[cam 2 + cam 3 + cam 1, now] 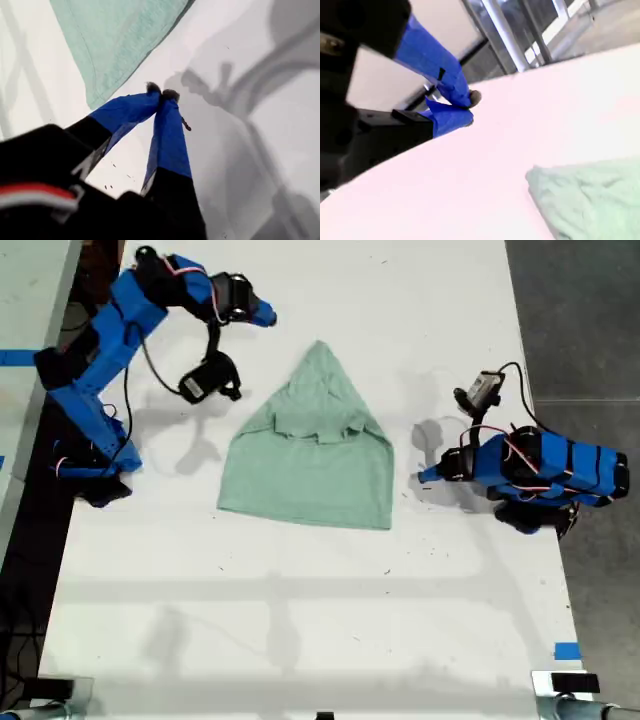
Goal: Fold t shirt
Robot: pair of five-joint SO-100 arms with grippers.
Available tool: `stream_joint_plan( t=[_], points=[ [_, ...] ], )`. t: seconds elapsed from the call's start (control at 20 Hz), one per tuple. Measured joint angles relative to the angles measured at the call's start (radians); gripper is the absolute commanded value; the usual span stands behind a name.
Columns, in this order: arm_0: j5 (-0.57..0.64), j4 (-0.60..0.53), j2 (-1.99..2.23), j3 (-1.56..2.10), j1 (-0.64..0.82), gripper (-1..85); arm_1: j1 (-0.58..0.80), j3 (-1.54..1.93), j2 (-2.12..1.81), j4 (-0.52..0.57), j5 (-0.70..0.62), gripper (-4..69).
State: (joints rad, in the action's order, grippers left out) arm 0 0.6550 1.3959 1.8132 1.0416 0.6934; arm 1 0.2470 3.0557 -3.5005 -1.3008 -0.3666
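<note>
You have no text, label, brand, number or sign to read in any of the three views: the t shirt (310,455) is plain, and the table (300,620) carries no lettering.

The t shirt (310,455) looked like soft, matt knit cloth, faintly heathered. My table (300,620) was smooth, white and dully reflective. My first gripper (161,93) wore smooth blue tape over black plastic.
</note>
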Motion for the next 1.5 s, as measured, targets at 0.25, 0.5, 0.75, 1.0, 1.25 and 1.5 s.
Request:
stream_joint_plan(
  t=[0.25,0.5,0.75,1.0,1.25,1.5],
  points=[
    [-0.147,-0.028,0.753,0.499,-0.067,-0.1,0.000,0.000,0.000,0.000,0.000,1.3],
    [-0.364,-0.419,1.457,1.408,-0.396,-0.1,0.000,0.000,0.000,0.000,0.000,1.3],
    [-0.574,-0.393,1.758,2.077,-0.451,11.1,0.000,0.000,0.000,0.000,0.000,1.2],
    [-0.545,-0.350,1.784,2.125,-0.436,10.4,0.000,0.000,0.000,-0.006,0.074,2.0],
    [-0.710,-0.325,1.784,2.134,-0.462,14.5,0.003,0.000,0.000,-0.012,0.133,2.4],
    [-0.693,-0.325,1.784,2.157,-0.451,14.5,0.009,0.000,0.000,-0.014,0.144,2.5]
  ],
)
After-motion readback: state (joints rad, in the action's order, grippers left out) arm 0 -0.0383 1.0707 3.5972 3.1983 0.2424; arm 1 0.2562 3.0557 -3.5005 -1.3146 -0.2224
